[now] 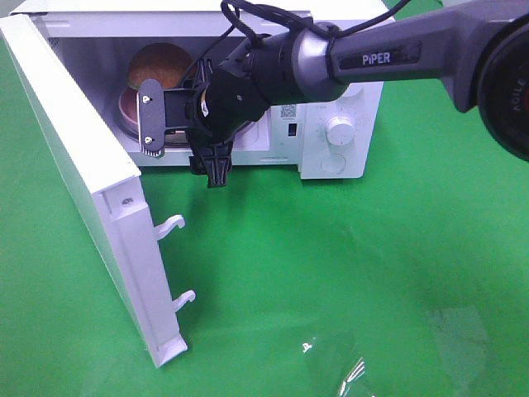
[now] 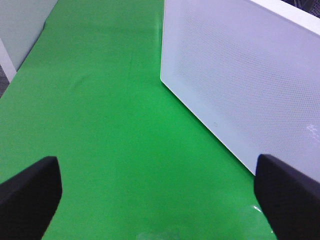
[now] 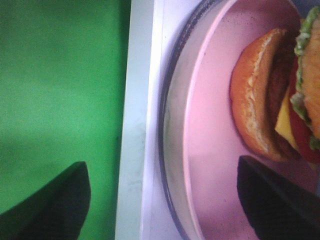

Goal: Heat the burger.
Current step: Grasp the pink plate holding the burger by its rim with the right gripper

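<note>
Hung nearest the high camera: right arm [image 1: 388, 54], its claw [image 1: 178, 116] spread wide, holding nothing, at the microwave [image 1: 339, 132] mouth. Burger [image 3: 280, 95] sat just ahead of that claw, on the plate [image 3: 210, 130] inside. Looked light, soft, squashable, glossy bun likely slippery; best moved by the plate rim. Left claw [image 2: 160, 195] gaped too, above green cloth [image 2: 100, 100], beside the open door [image 2: 250, 85].
</note>
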Tool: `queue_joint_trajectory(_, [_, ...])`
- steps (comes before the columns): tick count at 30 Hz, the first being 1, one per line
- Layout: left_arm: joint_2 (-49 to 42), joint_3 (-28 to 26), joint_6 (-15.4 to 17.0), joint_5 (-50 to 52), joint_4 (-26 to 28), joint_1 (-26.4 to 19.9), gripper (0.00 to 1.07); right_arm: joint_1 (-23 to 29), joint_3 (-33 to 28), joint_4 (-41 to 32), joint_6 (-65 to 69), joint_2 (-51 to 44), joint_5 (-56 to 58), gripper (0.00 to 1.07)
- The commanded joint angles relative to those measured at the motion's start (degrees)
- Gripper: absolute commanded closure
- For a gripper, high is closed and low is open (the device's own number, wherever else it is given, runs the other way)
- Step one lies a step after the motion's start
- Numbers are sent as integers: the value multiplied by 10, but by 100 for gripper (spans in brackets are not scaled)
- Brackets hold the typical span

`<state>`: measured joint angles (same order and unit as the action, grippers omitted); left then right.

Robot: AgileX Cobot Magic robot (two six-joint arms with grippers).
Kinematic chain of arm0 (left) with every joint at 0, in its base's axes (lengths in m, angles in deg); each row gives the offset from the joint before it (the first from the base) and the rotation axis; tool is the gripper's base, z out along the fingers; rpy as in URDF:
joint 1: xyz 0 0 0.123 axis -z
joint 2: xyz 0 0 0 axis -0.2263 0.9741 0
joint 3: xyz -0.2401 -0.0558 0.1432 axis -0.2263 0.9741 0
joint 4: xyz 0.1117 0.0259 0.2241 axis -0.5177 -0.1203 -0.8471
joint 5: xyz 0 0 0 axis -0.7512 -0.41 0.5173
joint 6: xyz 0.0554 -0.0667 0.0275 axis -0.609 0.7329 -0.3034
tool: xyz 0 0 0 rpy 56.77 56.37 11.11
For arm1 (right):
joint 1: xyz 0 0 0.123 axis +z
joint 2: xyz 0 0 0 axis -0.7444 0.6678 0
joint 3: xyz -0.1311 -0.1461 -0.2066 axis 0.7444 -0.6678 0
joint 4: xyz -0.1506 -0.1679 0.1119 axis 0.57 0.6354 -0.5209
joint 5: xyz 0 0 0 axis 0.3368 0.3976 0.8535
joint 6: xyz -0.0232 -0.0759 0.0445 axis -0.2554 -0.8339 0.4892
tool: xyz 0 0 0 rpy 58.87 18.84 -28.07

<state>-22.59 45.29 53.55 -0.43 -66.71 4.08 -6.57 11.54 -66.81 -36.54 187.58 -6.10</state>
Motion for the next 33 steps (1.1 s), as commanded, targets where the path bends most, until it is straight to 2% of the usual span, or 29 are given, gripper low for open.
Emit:
queue_joint_trajectory(1, [-3, 2, 3, -1, 3, 4, 10, 1, 11, -3, 1, 10, -6, 29])
queue_joint_trajectory(21, [-3, 2, 3, -1, 3, 4, 10, -7, 79, -23, -1, 90, -13, 31])
queue_joint_trajectory(29, [-3, 2, 3, -1, 3, 4, 10, -7, 82, -29, 1, 95, -9, 32])
queue_joint_trajectory(31, [-3, 2, 3, -1, 3, 4, 10, -7, 82, -29, 1, 95, -10, 39])
queue_joint_trajectory(32, [-3, 2, 3, -1, 3, 4, 10, -7, 82, -29, 1, 95, -10, 39])
queue_joint_trajectory(33, [-3, 2, 3, -1, 3, 4, 10, -7, 82, -31, 2, 95, -9, 48])
